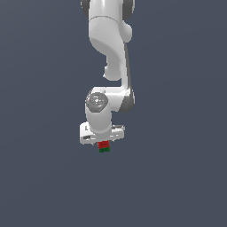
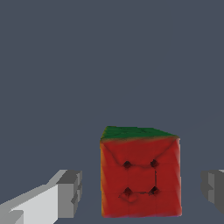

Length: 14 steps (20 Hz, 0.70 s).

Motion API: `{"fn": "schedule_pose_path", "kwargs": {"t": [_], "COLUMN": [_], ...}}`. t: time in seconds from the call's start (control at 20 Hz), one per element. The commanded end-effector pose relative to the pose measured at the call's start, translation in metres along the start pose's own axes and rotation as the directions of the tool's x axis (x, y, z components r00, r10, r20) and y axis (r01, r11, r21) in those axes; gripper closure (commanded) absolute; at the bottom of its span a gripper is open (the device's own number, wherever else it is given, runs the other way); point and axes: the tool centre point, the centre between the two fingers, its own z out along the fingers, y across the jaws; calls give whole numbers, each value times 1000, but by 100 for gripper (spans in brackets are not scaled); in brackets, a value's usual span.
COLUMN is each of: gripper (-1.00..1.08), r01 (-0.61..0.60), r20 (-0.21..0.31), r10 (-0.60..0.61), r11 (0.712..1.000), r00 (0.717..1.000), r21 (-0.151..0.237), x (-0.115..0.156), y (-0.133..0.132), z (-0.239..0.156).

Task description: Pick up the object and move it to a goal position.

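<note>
Nearest the wrist camera is the cube [image 2: 141, 175] — its red face, marked with four small dark dots joined by faint lines, fills the foreground, and a green face shows along one edge. Taking the cube as the landmark and reading across the wrist picture: one grey finger pad [image 2: 70, 193] stands off its one flank with bare floor between, then the cube itself, then the other pad [image 2: 213, 190] off the opposite flank, again with a gap. So the jaws are spread and released, clasping nothing, and the cube sits between them, about midway from the one pad to the other.

From the exterior view the white arm [image 1: 111, 48] reaches down over the cube [image 1: 103, 146], and the gripper [image 1: 103, 138] sits directly above it, red face over green showing just below the hand. The cube is narrower than the hand. Whether it rests on the floor cannot be told on the plain grey ground.

My judgement: the grasp is not yet made — closing would bring both pads to the cube at about the same time. No goal marker is visible.
</note>
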Motion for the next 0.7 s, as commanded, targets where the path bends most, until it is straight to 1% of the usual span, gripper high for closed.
{"fn": "schedule_pose_path", "kwargs": {"t": [0.0, 0.2, 0.45, 0.5, 0.65], "gripper": [-92, -92, -92, 108, 108], "r01": [1, 2, 2, 2, 2], "r20": [1, 1, 1, 1, 1], "r10": [-1, -2, -2, -2, -2], "r11": [1000, 1000, 1000, 1000, 1000], "r00": [1000, 1000, 1000, 1000, 1000], "r21": [0, 0, 0, 0, 0], "x": [-1, -1, 0, 0, 0], "y": [0, 0, 0, 0, 0], "z": [14, 31, 35, 35, 35]}}
